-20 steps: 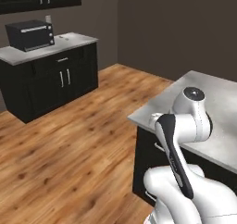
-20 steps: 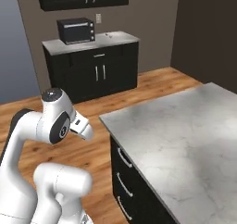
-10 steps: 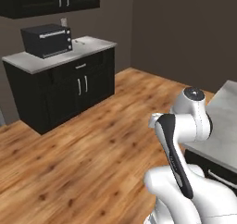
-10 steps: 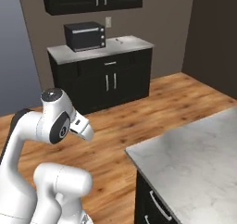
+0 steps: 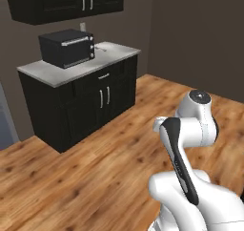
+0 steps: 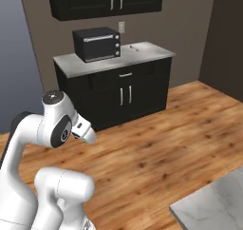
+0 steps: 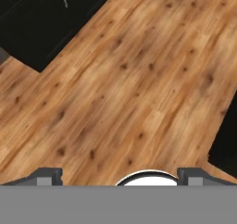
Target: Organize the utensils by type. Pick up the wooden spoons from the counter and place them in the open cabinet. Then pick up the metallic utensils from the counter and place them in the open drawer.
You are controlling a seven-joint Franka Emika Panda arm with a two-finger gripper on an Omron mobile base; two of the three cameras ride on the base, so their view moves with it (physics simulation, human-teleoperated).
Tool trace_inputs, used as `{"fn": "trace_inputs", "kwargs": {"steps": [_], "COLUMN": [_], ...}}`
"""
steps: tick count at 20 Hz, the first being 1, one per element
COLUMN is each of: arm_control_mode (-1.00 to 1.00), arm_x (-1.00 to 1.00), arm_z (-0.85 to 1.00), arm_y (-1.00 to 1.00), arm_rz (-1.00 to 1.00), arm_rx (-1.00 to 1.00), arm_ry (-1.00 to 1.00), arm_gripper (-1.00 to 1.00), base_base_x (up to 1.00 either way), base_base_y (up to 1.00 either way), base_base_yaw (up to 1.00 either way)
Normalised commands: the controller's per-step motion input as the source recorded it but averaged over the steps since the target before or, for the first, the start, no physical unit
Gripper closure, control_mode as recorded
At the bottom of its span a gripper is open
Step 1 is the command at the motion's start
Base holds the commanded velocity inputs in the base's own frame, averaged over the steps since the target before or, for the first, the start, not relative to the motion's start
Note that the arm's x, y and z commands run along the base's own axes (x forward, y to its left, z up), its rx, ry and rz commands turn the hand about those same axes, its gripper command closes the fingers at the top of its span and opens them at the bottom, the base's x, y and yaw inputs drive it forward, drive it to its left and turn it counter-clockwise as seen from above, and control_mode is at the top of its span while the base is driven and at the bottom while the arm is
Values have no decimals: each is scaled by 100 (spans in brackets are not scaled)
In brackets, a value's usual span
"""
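The gripper (image 7: 118,177) is wide open and holds nothing over the wood floor (image 7: 129,89); the wooden spoons, too far to see, are likely light, stiff, best held mid-handle.

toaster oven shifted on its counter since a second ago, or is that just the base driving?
No. The toaster oven keeps its spot on the grey counter, below the wall cabinet. The whole scene has shifted together, so the camera moved.

Warm knotty wood planks cover the floor (image 7: 139,79) below me; the tabletop (image 6: 114,60) looks smooth grey-white stone, its base cabinets (image 5: 90,106) matt black, handles silvery.
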Motion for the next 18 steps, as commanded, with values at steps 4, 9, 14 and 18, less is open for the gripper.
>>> {"fn": "trace_inputs", "kwargs": {"steps": [4,9,14,18], "arm_control_mode": [100,100,100,100], "arm_x": [0,0,0,0], "arm_z": [0,0,0,0], "arm_y": [0,0,0,0], "arm_rz": [0,0,0,0], "arm_rx": [0,0,0,0], "arm_ry": [0,0,0,0], "arm_gripper": [-100,-100,-100,-100], "base_base_x": [96,100,100,100], "base_base_y": [59,32,1,-3], "base_base_yaw": [-28,-33,-26,-11]}}
